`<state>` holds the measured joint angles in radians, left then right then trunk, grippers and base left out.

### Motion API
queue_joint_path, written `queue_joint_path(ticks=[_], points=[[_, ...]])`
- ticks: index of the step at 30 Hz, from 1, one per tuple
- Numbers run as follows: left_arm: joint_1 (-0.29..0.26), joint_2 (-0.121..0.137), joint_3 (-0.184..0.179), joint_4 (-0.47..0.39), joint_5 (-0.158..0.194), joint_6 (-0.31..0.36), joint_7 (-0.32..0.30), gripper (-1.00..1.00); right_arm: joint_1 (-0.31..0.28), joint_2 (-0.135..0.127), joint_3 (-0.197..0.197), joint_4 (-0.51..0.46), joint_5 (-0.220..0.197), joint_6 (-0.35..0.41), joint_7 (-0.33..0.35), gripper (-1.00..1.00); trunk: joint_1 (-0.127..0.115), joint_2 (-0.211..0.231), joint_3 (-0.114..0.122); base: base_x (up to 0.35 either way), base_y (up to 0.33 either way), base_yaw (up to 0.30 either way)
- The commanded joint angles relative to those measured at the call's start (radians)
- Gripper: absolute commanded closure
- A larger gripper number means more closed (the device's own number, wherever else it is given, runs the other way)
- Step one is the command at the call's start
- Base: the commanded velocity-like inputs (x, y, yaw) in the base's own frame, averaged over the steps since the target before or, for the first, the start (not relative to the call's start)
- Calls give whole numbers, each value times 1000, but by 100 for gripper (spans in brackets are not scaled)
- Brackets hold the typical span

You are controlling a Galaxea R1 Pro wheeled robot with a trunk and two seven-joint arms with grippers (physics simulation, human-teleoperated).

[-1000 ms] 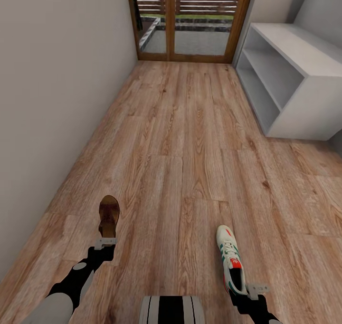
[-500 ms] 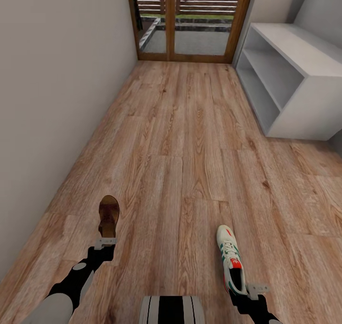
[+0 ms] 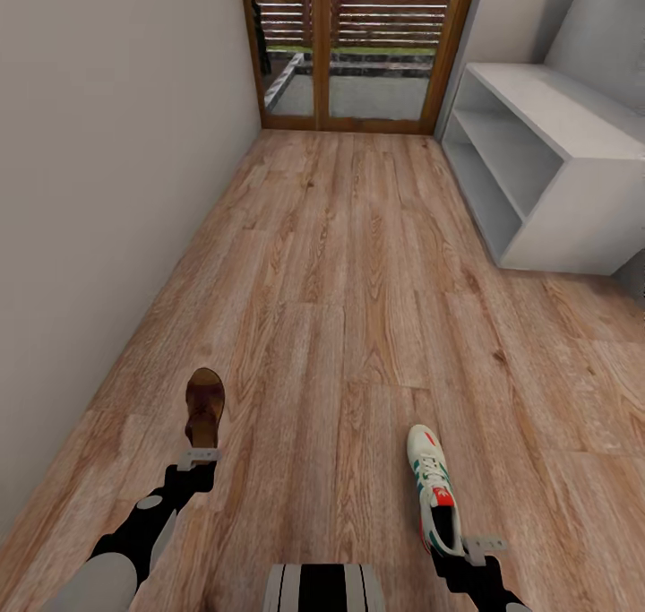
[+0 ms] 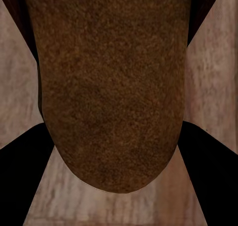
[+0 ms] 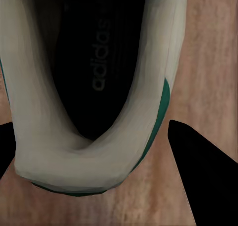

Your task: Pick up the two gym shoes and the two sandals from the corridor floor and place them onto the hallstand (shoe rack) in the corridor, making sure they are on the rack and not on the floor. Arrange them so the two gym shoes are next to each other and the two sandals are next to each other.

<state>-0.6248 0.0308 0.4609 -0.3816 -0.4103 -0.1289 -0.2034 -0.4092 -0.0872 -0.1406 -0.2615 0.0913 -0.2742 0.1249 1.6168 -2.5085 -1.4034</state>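
while the hallstand (image 3: 546,159) is seen well ahead against the right-hand wall of the corridor, short of the wooden door (image 3: 358,43), one sandal (image 3: 204,408) is held heel-first in the closed left gripper (image 3: 198,459) above the corridor floor (image 3: 358,280), well short of the hallstand and nearer the opposite wall. one gym shoe (image 3: 435,491) is clamped by its heel in the right gripper (image 3: 475,549), also well short of the hallstand; in the wrist views, dark fingers (image 4: 20,176) are pressed to the sandal (image 4: 109,87) and lie beside the shoe's heel (image 5: 74,161).
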Motion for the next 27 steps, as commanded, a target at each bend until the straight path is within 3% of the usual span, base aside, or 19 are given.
queue_joint_path(ticks=[1, 18, 25, 26, 27], points=[[-1, 1, 8, 0, -10, -3, -7, 100, 0, 1, -9, 0, 9, -3, 6, 100, -1, 0, 3, 0, 0, 0], [-1, 12, -4, -74, -13, 46, 0, 100, 0, 5, -8, -4, 10, -22, 4, 100, -8, 4, 69, 0, 0, 0], [1, 1, -8, -109, -12, 127, 1, 100, 0, 4, -9, -4, 10, -62, 2, 100, -11, 6, 96, 0, 0, 0], [2, 0, -12, -110, -14, 134, 1, 100, 0, 3, -9, -3, 11, -64, 2, 100, -12, 6, 100, 0, 0, 0], [3, -1, -57, -113, -18, 145, -4, 100, 0, -3, -10, 3, 11, -67, 0, 100, -12, 6, 104, 0, 0, 0]])
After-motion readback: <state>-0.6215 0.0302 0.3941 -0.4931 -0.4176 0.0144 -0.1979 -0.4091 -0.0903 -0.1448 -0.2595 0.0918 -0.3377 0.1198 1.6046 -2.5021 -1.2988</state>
